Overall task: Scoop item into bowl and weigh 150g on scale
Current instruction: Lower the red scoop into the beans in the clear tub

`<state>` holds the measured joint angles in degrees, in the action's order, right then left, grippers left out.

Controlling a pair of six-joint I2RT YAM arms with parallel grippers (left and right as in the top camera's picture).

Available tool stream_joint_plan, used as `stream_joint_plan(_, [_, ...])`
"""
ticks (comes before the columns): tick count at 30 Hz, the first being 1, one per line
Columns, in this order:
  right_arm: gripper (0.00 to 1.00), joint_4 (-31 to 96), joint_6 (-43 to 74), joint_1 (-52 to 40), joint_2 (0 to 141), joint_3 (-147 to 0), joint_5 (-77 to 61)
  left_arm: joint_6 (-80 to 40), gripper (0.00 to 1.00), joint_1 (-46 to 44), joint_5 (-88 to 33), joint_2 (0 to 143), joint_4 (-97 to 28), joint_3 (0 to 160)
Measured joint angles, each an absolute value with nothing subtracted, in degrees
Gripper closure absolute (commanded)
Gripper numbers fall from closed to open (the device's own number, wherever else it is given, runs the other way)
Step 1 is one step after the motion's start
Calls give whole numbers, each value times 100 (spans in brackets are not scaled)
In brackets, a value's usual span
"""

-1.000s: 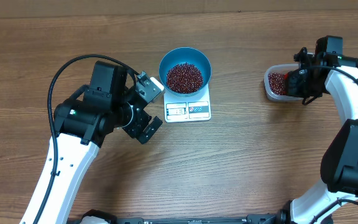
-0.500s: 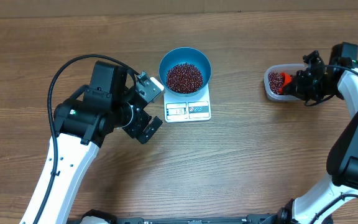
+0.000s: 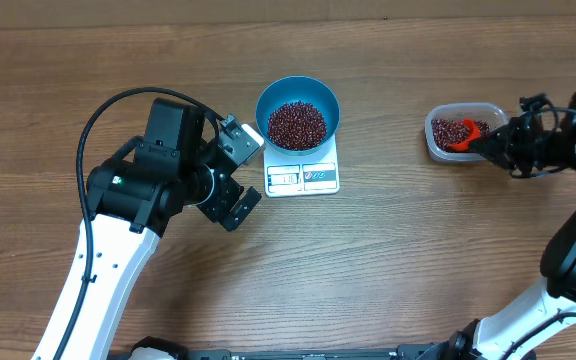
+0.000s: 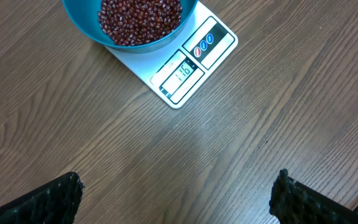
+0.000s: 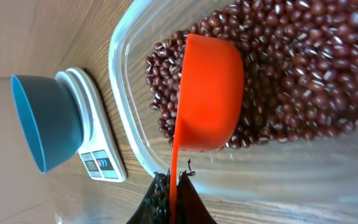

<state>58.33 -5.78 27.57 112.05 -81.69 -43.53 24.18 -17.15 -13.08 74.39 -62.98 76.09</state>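
Note:
The blue bowl (image 3: 298, 112) stands on the white scale (image 3: 303, 178) with a heap of dark red beans (image 3: 297, 124) in it. My left gripper (image 3: 248, 170) hovers open just left of the scale, nothing between its fingers; from the left wrist it (image 4: 178, 186) looks over bare wood toward the scale (image 4: 191, 68) and bowl (image 4: 79, 25). My right gripper (image 5: 174, 183) is shut on the thin handle of an orange scoop (image 5: 210, 93). The scoop's cup rests among the beans (image 5: 291, 74) inside the clear tub (image 5: 120, 93).
The clear tub (image 3: 433, 140) sits at the right, well apart from the scale. The left arm's black cable (image 3: 98, 125) arcs over the table's left. Bare wood lies between scale and tub.
My right arm has drawn back to the right, uncovering the tub and the orange scoop in it. The left arm, bowl and scale have not moved.

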Motion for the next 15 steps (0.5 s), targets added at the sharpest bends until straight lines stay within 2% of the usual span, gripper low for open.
stream_joint_plan(15, [96,6176,-886,3186,11205,-8167,-5638,2418,1,-1715,-1310,7439,-6296,7609])
